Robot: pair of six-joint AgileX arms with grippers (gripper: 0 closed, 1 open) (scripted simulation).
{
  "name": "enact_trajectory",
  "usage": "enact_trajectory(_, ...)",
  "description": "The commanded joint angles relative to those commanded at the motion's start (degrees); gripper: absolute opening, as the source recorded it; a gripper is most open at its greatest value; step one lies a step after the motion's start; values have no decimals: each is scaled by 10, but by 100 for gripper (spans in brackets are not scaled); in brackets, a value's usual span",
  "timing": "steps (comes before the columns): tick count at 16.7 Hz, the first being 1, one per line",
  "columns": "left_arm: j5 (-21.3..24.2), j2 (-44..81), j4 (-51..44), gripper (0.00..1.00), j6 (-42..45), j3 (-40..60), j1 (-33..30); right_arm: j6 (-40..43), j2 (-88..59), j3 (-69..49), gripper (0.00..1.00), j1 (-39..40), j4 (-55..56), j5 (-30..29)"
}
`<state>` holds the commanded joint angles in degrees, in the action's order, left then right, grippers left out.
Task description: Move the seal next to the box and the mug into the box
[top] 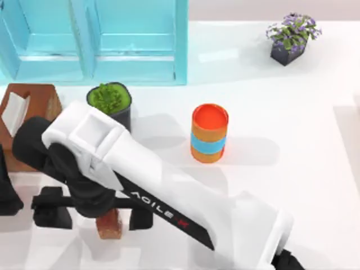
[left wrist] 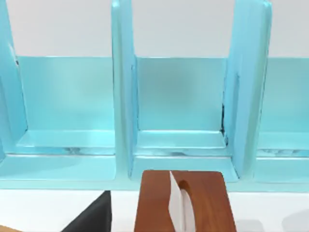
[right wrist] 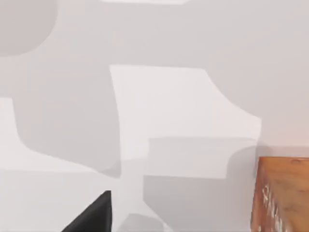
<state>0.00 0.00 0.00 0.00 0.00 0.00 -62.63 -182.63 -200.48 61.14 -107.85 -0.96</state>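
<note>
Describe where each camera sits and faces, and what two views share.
Top view: above the table, looking down; right arm's open hand at the seal; left arm parked at left.
Left wrist view: on the left arm, facing blue shelf and tissue box.
Right wrist view: on the right arm, facing table and seal; one dark finger shows.
Shared: top and left wrist views show shelf and tissue box.

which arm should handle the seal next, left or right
Right. The right gripper is already down over the seal near the table's left front, while the left arm sits parked at the left edge.
</note>
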Motion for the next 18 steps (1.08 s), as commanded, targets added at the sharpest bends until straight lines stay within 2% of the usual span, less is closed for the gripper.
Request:
enact_trajectory(4,0,0,0,100,0,0,0,0,0,0,100,0,0,0)
enact_trajectory(17,0,0,0,100,0,0,0,0,0,0,2,0,0,0)
enact_trajectory(18,0,0,0,100,0,0,0,0,0,0,0,0,0,0)
